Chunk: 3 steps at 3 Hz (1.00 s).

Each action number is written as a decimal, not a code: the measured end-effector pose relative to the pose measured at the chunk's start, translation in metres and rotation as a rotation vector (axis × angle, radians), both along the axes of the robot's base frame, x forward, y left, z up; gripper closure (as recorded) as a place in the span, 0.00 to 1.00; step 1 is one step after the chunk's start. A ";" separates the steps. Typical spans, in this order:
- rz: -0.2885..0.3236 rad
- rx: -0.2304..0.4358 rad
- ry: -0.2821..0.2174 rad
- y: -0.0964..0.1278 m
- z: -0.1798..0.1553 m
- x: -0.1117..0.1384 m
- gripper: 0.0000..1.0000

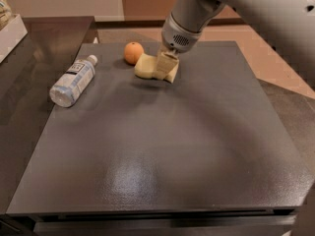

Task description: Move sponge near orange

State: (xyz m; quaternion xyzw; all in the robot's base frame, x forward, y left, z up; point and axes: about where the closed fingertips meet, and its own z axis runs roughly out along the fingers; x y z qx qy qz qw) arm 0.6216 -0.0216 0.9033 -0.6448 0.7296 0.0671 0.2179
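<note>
At the far side of the desk (162, 151) | progress: sponge (144, 69) is brought just beside the orange (133, 52), so nearness is judged reached | left: sponge to be set down and released | claw (165, 66): clamped on the sponge's right part from above | sponge: tilted, extending left of the claw toward the orange

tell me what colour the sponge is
Pale yellow, clearest in the camera view; the gripper holds the sponge close beside the orange.
</note>
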 end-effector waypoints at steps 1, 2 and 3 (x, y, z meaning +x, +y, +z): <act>-0.045 -0.023 -0.018 -0.003 -0.002 0.025 1.00; -0.068 -0.043 -0.030 -0.001 -0.010 0.042 0.84; -0.093 -0.051 -0.026 -0.002 -0.021 0.056 0.61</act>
